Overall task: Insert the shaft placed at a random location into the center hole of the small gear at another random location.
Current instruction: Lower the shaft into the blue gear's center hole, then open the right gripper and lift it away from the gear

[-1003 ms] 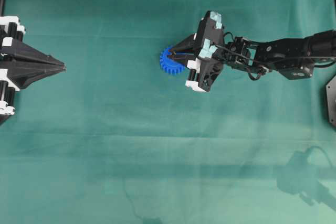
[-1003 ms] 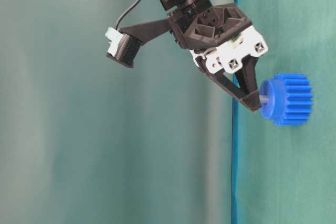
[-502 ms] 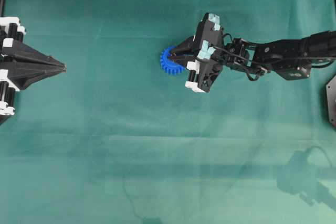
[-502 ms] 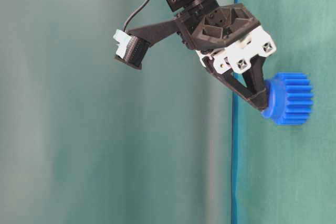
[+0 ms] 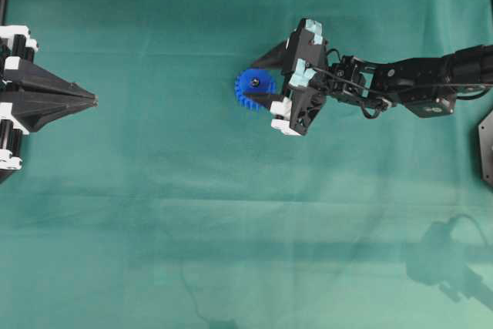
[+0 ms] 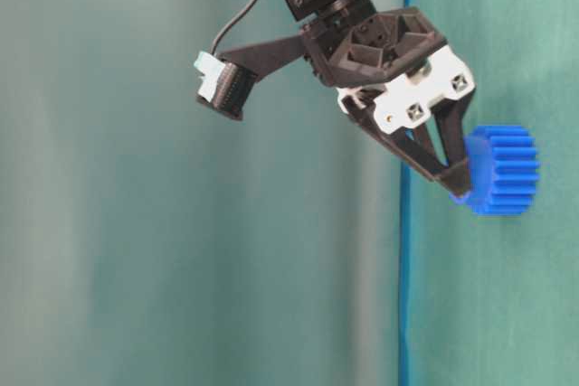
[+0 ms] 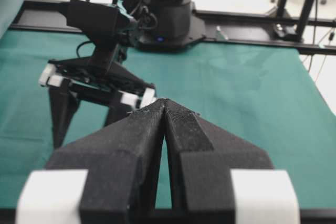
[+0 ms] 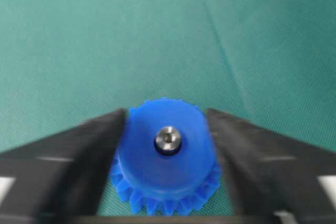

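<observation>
we see pin (image 8: 167, 139) upright in blue gear (image 8: 167, 153) hole | right fingers (image 8: 100, 150) apart, straddling gear | left fingers (image 7: 166, 109) together, far off

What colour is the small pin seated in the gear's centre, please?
Silvery-grey metal: the shaft shows best in the right wrist view.

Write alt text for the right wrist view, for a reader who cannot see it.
A silvery shaft sits end-on in the center hole of a small blue gear lying on green cloth. The right tool is open, its blurred dark fingers flanking the gear.
</observation>
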